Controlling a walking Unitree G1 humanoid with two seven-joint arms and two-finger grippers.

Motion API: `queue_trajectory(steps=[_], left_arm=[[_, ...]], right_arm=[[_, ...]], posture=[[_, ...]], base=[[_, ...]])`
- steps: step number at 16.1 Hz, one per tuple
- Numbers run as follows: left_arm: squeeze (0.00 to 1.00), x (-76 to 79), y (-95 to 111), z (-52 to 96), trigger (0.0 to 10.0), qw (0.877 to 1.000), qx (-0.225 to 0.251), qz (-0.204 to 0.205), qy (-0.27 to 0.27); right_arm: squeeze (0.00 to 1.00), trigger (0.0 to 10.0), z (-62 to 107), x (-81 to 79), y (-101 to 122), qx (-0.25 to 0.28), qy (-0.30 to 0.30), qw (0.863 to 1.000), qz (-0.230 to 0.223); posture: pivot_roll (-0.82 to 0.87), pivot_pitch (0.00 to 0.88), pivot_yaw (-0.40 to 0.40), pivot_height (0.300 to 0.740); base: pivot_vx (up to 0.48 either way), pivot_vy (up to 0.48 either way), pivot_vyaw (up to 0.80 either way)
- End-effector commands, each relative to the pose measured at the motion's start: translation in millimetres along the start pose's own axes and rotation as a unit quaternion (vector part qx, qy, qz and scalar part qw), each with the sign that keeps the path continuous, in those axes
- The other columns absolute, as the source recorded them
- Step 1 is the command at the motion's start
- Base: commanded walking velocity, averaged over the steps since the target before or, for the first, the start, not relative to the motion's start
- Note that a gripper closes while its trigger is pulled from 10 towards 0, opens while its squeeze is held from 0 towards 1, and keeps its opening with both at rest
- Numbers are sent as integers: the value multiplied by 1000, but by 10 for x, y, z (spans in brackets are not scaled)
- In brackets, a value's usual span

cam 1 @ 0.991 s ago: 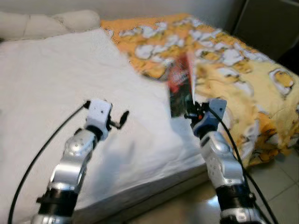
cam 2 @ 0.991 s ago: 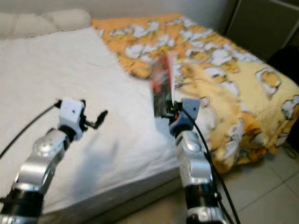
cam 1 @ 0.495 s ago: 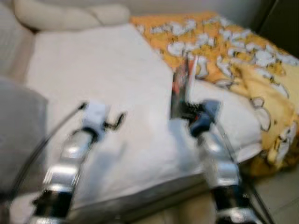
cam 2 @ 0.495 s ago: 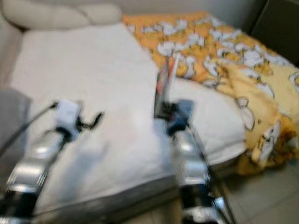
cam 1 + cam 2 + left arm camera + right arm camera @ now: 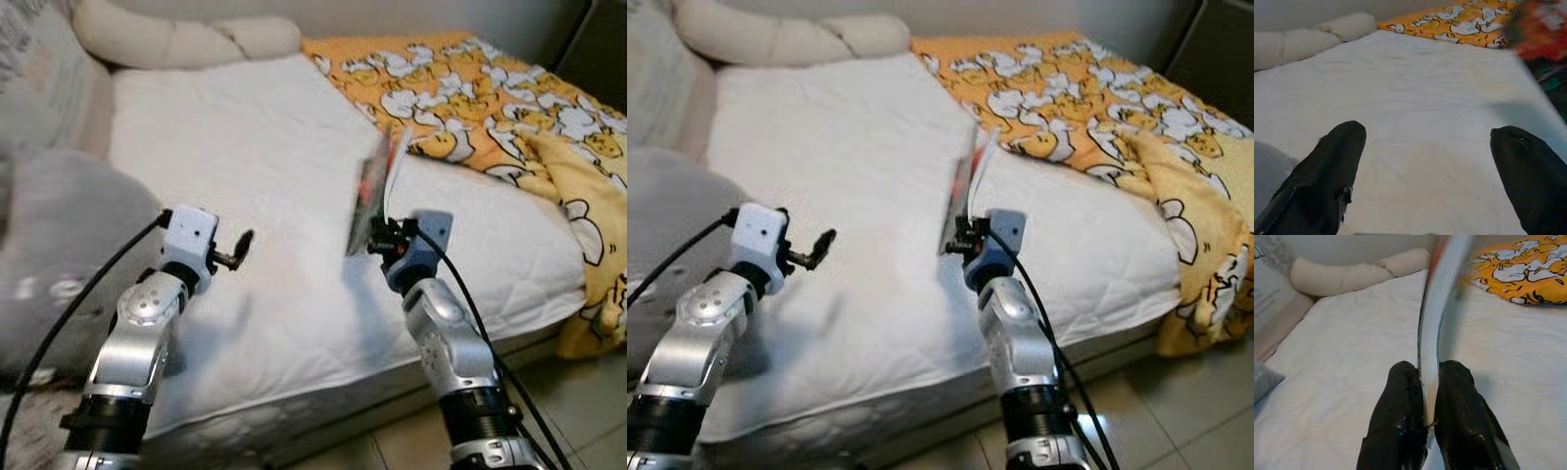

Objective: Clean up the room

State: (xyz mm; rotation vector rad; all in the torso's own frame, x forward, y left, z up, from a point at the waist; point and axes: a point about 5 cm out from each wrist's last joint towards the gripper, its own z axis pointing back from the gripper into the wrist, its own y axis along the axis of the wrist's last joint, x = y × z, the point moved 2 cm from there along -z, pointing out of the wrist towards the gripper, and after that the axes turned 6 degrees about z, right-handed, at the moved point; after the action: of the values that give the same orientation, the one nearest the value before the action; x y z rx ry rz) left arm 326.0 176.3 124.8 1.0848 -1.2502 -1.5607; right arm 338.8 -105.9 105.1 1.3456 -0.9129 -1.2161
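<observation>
Clamping a thin book or magazine (image 5: 1437, 308) between both fingers, our right gripper (image 5: 1429, 423) holds it by its lower edge, spine upright, above the white mattress (image 5: 265, 186). In the right wrist view the pages rise from between the two black fingers (image 5: 1398, 431) and bow slightly toward the top; the cover shows red and dark print, but we cannot read a title. In the head views the same item stands on edge over the middle of the bed, clear of the sheet.

Our left gripper (image 5: 1425, 166) is spread wide and carries nothing; it hovers over the mattress, well apart from the right arm.

Beyond the tools, a yellow-orange blanket (image 5: 490, 88) with a white cartoon print lies rumpled across the far side of the bed and hangs over its corner toward the tiled floor (image 5: 588, 411). A long cream bolster (image 5: 176, 39) lies along the head of the bed, and a grey cushion (image 5: 59, 255) sits at the near left.

We judge the cleanup to be at an early stage: one item is lifted but not yet put away, no destination for it is in view, and the blanket remains unstraightened.
</observation>
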Motion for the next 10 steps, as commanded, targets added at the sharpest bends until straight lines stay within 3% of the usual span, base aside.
queue_trajectory(steps=[1, 4, 8, 10], left_arm=[[137, 86, 26, -37, 10000, 1000, 4, -3, -11], [149, 100, 51, -51, 10000, 1000, 8, -16, -11], [161, 84, 77, -59, 10000, 1000, 14, -22, -2], [165, 58, 87, -62, 10000, 1000, 16, -21, 3]], right_arm=[[0, 10000, -20, 53, 113, 18, 0, 1000, 2], [0, 10000, -25, 9, 102, 13, 15, 1000, 16], [0, 10000, -25, 25, 91, 9, 14, 1000, 15], [0, 10000, -23, -12, 80, 6, 27, 999, 25]], posture=[[120, 0, -30, 740], [121, 0, -31, 740], [122, 0, -31, 740], [122, 0, -31, 740]], base=[[0, 0, 0], [0, 0, 0], [0, 0, 667], [0, -287, 772]])
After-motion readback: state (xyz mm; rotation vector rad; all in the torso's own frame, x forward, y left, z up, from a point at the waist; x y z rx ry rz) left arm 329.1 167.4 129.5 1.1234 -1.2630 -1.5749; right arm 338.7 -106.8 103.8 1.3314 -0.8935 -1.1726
